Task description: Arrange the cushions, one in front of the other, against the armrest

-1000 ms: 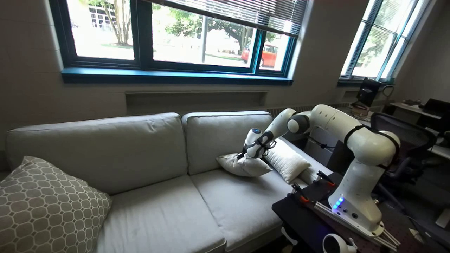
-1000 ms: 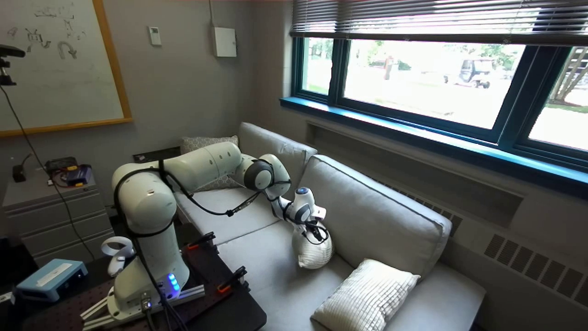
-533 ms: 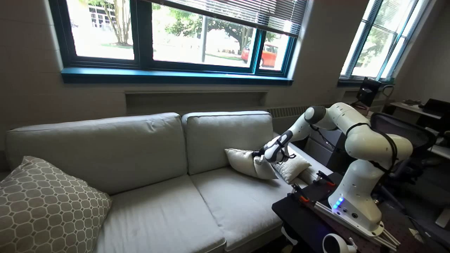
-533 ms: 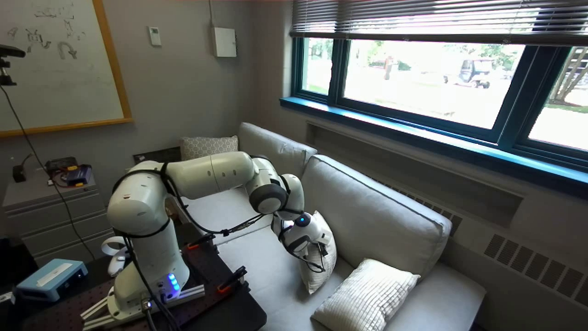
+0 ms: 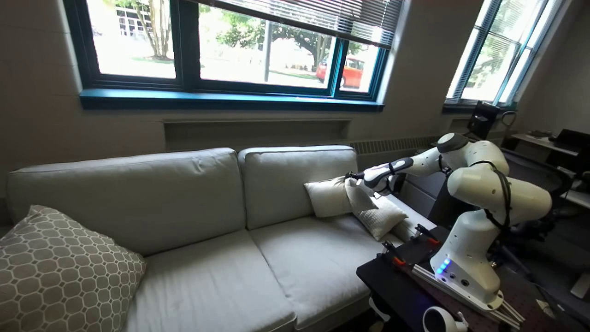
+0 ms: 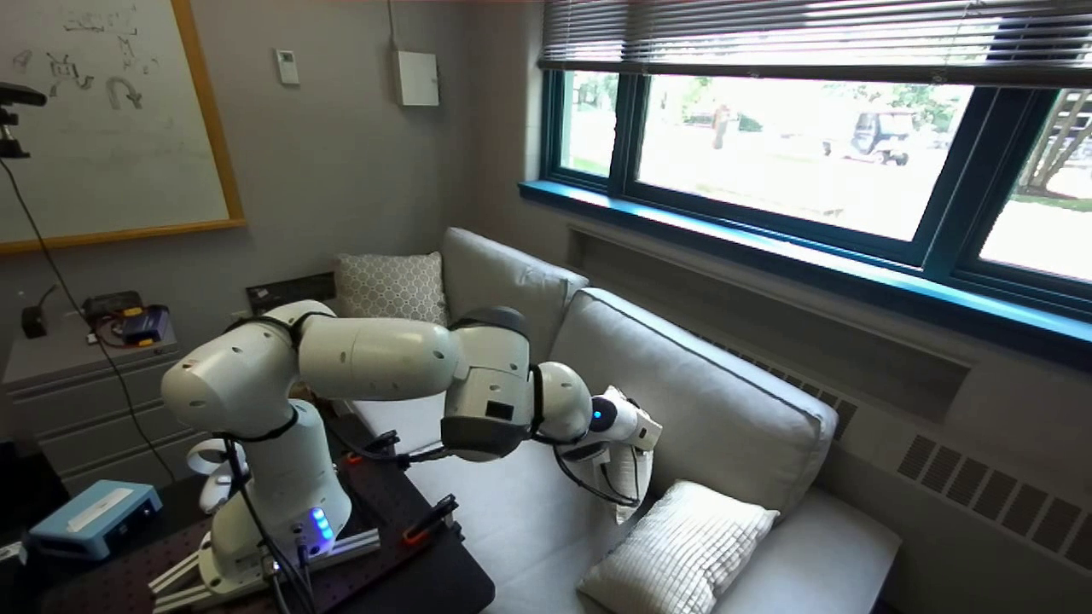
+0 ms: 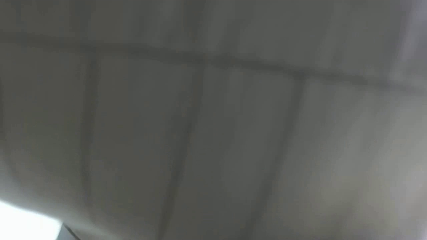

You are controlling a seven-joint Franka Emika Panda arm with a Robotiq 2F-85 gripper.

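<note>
My gripper (image 5: 352, 175) is shut on the top edge of one cream-white cushion (image 5: 329, 198), pinching its fabric. The cushion hangs roughly upright in front of the sofa's right back cushion. In an exterior view the hand mostly covers this cushion (image 6: 638, 469). Its fabric (image 7: 213, 133) fills the wrist view, dark and blurred, and the fingers do not show there. The second cream-white cushion (image 5: 386, 217) leans against the armrest (image 5: 418, 216); it also shows in an exterior view (image 6: 682, 546) beside the armrest (image 6: 840, 546). Whether the two cushions touch I cannot tell.
The sofa's back cushion (image 5: 299, 170) stands behind the held cushion. A larger grey lattice cushion (image 5: 69, 272) lies at the sofa's far end. The black robot table (image 5: 392, 281) with clamps (image 5: 394, 253) stands close to the sofa's front edge.
My gripper has moved up and towards the armrest with the cushion in it. The cushion has swung to hang more upright. The second cushion has not moved.
</note>
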